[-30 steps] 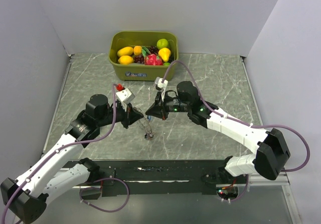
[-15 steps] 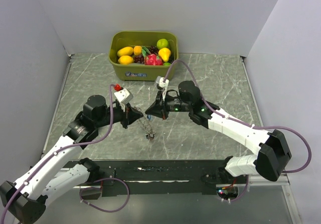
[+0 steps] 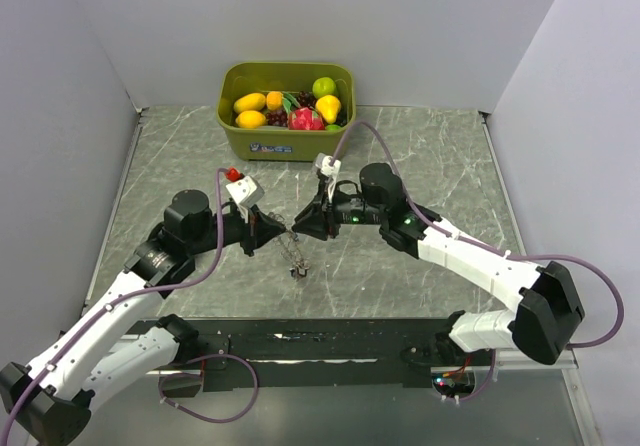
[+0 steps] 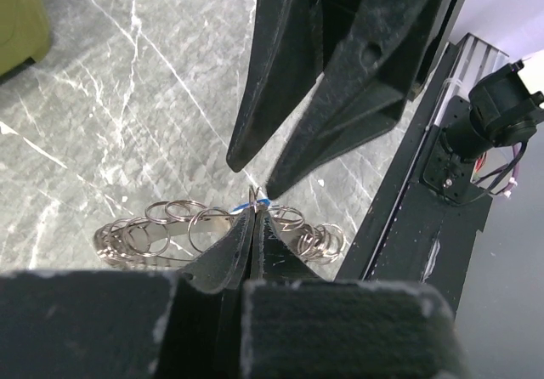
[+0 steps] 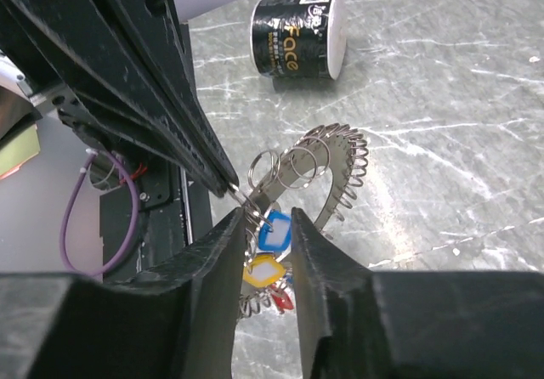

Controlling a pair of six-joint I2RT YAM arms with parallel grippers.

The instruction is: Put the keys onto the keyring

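The keyring [image 5: 330, 163], a floppy silvery loop of small coils, hangs above the table from my left gripper [image 4: 253, 212], which is shut on one of its wire rings. In the top view the keyring [image 3: 296, 258] dangles between the two gripper tips. A blue key [image 5: 276, 230], a yellow key [image 5: 264, 270] and a red key [image 5: 286, 297] hang from the ring. My right gripper [image 5: 264, 218] stands open, and the blue and yellow keys hang loose in the gap between its fingers. The two grippers meet nearly tip to tip at mid-table, left gripper [image 3: 283, 232] and right gripper [image 3: 294, 232].
A green bin [image 3: 287, 144] of toy fruit stands at the back of the marble table. A black-and-white cup [image 5: 297, 37] lies on its side beyond the keyring. A dark rail [image 3: 300, 341] runs along the near edge.
My right gripper has opened from shut, letting go of the keys, which now hang from the ring. The right arm has drifted slightly right. The left gripper keeps its hold.
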